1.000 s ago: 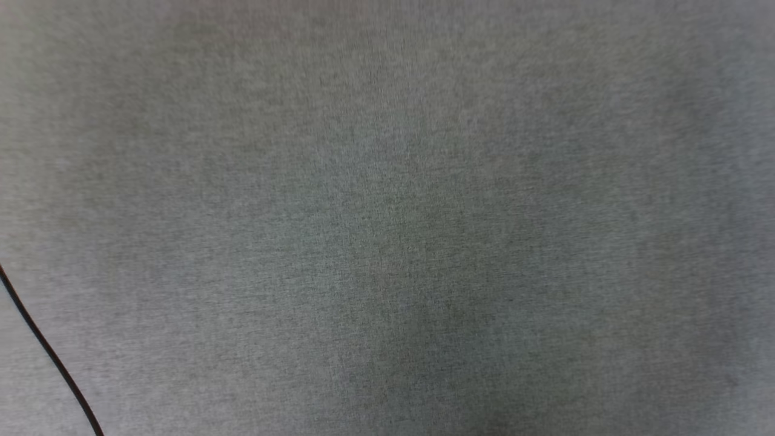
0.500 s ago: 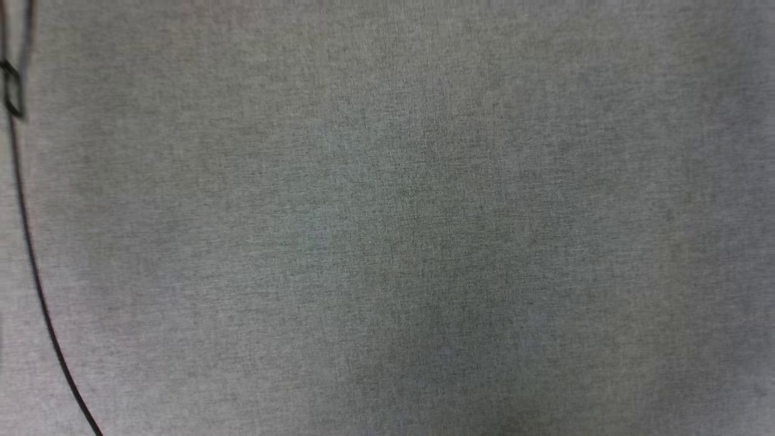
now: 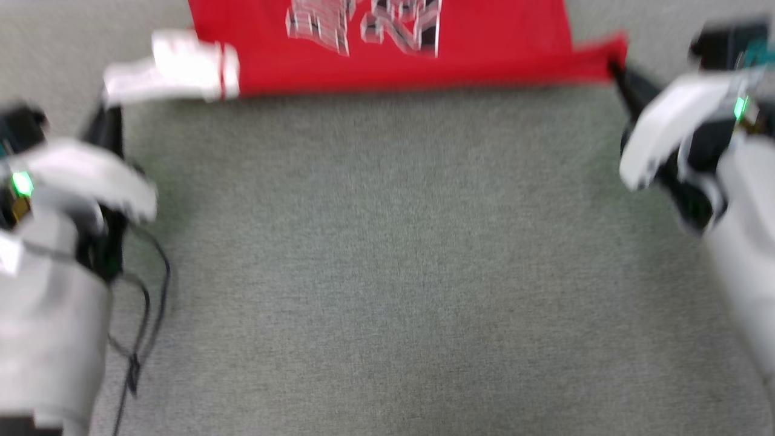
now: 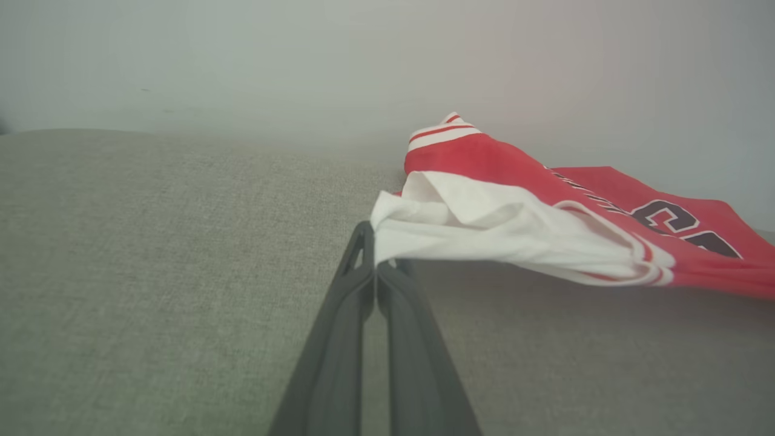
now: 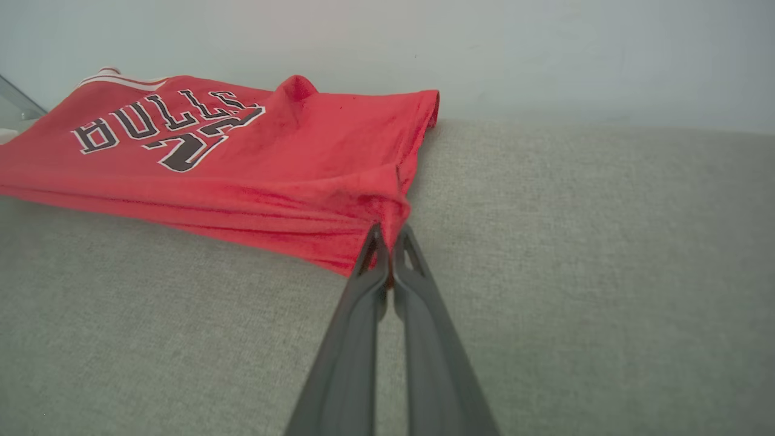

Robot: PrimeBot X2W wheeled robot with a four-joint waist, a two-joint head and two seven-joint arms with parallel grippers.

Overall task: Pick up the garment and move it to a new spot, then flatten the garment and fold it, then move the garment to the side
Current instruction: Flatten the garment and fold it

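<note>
Left claw point(image 4: 375, 266) is closed tight on the tip of the white sleeve point(image 4: 484, 224), with the cloth pinched between its two fingers. Right claw point(image 5: 390, 248) is closed in the same way on a red corner at the hem end of the garment point(image 3: 484, 60).

In the head view, which is blurred, the two claws stand well apart and the near edge of the garment runs almost straight between them. This edge looks pulled tight and a little raised. The other part, farther from the robot, lies on the grey surface point(image 3: 387, 272) with the "BULLS" print facing up, and in the wrist views it reaches close to the pale wall point(image 5: 545, 48) behind.

The picking up seems to be done, because both claws have a firm hold. The stretched edge suggests that the robot is now in the moving or the flattening step, but the pictures cannot say which one. Some wrinkles and a small bump remain in the red cloth near the right claw, so the flattening is probably not finished. The near edge shows several layers in the right wrist view, and whether this is a real fold is not clear. Folding and moving the garment to the side appear to be left.
</note>
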